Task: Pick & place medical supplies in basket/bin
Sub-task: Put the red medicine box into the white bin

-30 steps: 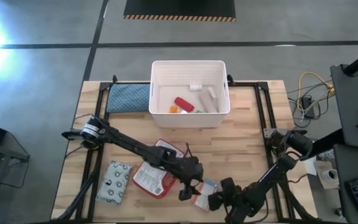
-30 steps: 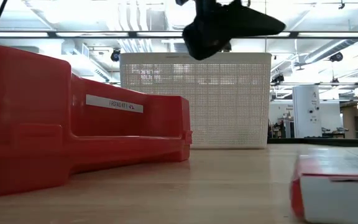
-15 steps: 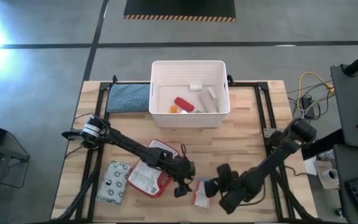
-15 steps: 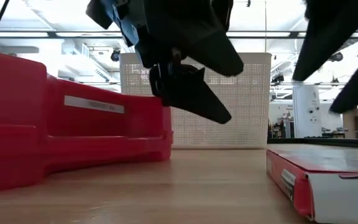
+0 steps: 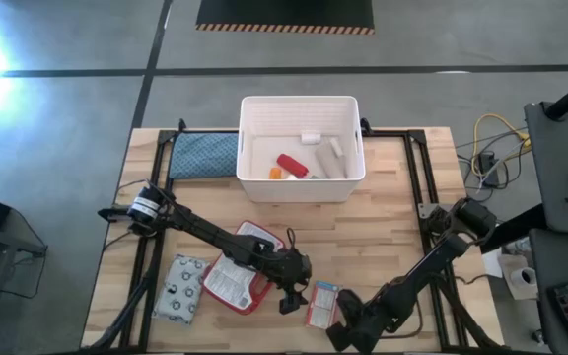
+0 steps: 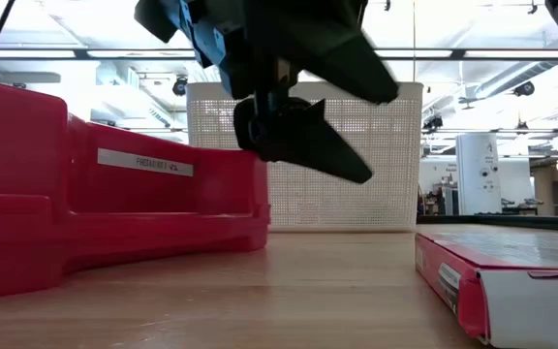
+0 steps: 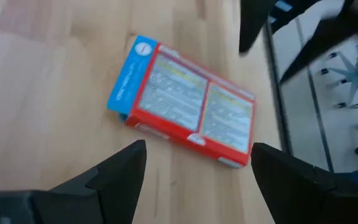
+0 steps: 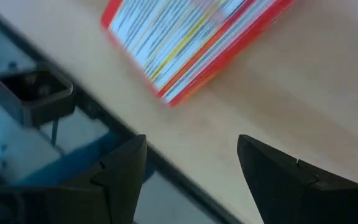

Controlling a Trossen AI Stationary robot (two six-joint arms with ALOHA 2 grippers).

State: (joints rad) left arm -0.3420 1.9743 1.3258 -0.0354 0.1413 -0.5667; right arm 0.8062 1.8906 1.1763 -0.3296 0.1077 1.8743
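The small red, white and blue box (image 5: pixel 320 303) lies flat on the wood near the table's near edge; it also shows in the left wrist view (image 7: pixel 185 102) and the right wrist view (image 8: pixel 191 37). My left gripper (image 5: pixel 289 287) is open just left of it, above the table. My right gripper (image 5: pixel 348 322) is open, near-right of the box, at the table's near edge. The red-edged case (image 5: pixel 233 281) lies flat left of my left gripper, and the patterned pouch (image 5: pixel 180 288) lies left of that. The white bin (image 5: pixel 302 192) holds the red cylinder (image 5: pixel 292 165) and white tubes (image 5: pixel 311 137).
The blue quilted pad (image 5: pixel 203 155) lies against the bin's left wall. Black frame rails (image 5: pixel 417 197) run along the table's edges. Bare wood (image 5: pixel 363 237) lies between the bin and the box. In the low view the case (image 6: pixel 114 208) and the box (image 6: pixel 511 281) stand in front of the bin (image 6: pixel 356 155).
My left gripper has come down and shifted a little toward the table's left, and the red-edged case has slid slightly left with it. My right gripper moved toward the far edge beside the box, then drew back to the near edge. The box has turned slightly.
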